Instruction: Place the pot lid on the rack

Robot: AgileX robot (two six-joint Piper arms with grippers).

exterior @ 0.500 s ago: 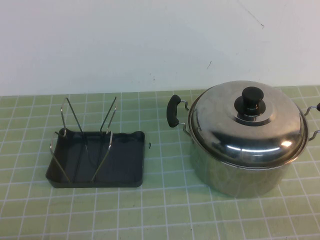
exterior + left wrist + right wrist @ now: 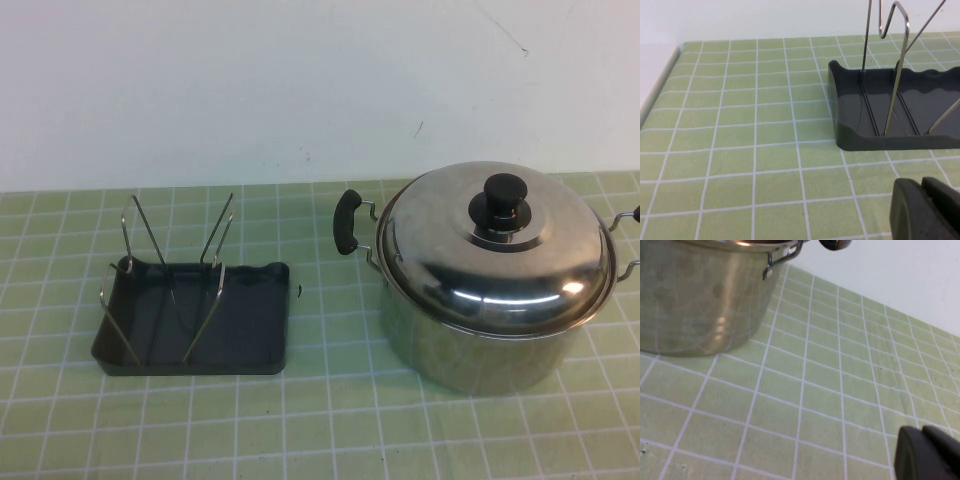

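The pot lid (image 2: 480, 250), domed shiny steel with a black knob (image 2: 504, 200), sits on the steel pot (image 2: 470, 345) at the right of the table. The rack (image 2: 250, 330), a dark grey tray with upright wire prongs (image 2: 215, 240), stands at the left; it also shows in the left wrist view (image 2: 900, 120). Neither arm shows in the high view. My left gripper (image 2: 922, 186) is shut and empty, low over the mat a short way from the rack. My right gripper (image 2: 922, 432) is shut and empty, over the mat beside the pot's wall (image 2: 700, 300).
A green tiled mat (image 2: 330, 420) covers the table, with a white wall behind. The pot has black side handles (image 2: 346, 222). The mat's edge shows in the left wrist view (image 2: 660, 90).
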